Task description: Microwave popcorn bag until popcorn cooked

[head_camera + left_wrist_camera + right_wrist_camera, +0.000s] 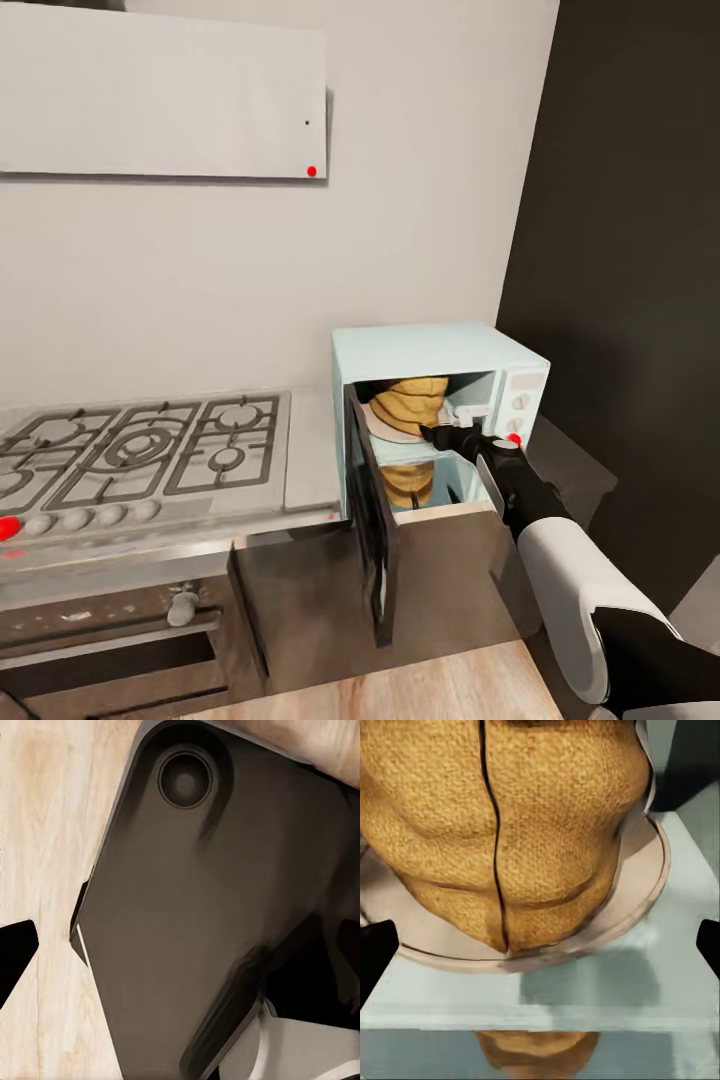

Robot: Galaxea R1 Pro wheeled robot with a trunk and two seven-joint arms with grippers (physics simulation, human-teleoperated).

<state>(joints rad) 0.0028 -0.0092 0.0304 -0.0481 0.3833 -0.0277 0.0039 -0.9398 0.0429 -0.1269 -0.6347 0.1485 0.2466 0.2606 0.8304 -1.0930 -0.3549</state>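
Head view: the popcorn bag sits on the round plate inside the microwave, door swung wide; the right gripper is at the opening.
Left wrist view: dark robot body over wood floor; left claw's state cannot be told.
Right wrist view: fingertips spread wide apart, bag released.
Advice: withdraw straight back without brushing the bag, then push the door closed.
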